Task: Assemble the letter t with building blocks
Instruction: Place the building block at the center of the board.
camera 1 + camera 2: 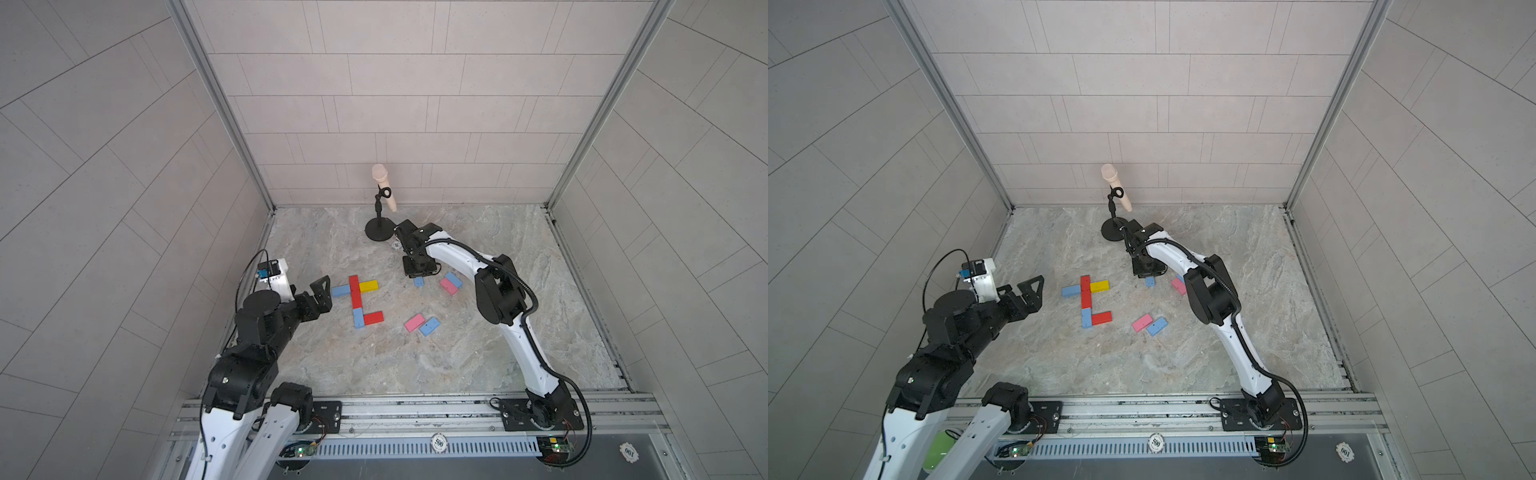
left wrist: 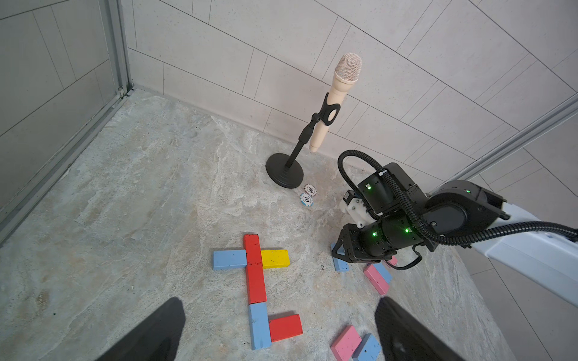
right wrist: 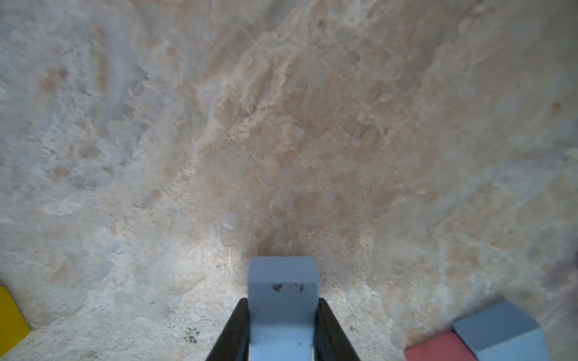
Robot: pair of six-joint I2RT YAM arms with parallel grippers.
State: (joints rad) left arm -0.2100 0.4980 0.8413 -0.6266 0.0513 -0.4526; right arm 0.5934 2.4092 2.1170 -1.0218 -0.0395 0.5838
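I am clamping the right gripper (image 3: 283, 301) on a light blue block (image 3: 281, 276) for the unfinished t (image 1: 355, 298) at left; the left gripper (image 1: 323, 296) is hovering beside it, spread wide, keeping clear.

Microphone (image 1: 384, 183) on stand (image 1: 379, 230); two poker chips (image 2: 306, 199) beside base.

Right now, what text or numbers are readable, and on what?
"500": white round poker chip on the front metal rail.
"100", upside down: white corner chip, dark front panel.
"500": white chip beside black microphone stand.
"10": blue-edged chip next to it.
No text on building blocks.
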